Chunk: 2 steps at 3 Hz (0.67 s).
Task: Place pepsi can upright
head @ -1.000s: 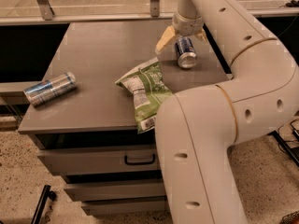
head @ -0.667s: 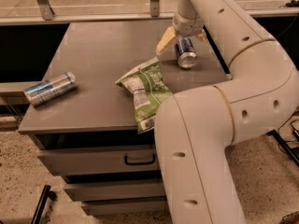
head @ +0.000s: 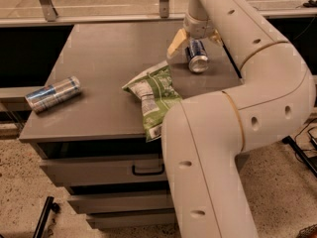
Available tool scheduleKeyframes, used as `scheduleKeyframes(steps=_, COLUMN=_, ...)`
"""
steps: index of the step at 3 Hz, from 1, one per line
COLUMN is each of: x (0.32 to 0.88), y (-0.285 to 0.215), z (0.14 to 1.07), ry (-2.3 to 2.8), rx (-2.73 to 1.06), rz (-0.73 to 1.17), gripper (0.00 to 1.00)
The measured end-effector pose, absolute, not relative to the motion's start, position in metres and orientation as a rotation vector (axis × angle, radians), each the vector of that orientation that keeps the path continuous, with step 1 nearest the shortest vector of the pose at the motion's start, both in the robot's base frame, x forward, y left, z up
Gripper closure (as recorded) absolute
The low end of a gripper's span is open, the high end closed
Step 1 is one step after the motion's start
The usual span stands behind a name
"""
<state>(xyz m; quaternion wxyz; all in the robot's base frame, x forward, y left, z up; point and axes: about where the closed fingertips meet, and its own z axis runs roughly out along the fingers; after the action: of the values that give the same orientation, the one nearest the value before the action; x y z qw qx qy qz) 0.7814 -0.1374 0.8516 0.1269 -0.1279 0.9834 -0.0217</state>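
Observation:
The pepsi can is dark blue with a silver top. It lies on its side at the back right of the grey cabinet top, its silver end facing the camera. My gripper comes down from above over the can's far end. One cream finger stands to the left of the can and the other to its right. The jaws are spread wider than the can, and a gap shows on the left side.
A green chip bag lies at the middle of the top, partly under my arm. A slim silver and light-blue can lies on its side at the front left edge. Drawers sit below the top. My large arm covers the front right.

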Motion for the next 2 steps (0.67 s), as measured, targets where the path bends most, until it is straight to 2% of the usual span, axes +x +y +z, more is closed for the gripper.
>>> scheduleKeyframes(steps=2, x=0.7790, y=-0.1349, z=0.8480, ry=2.883, rx=-0.379, rz=-0.061, gripper=0.00)
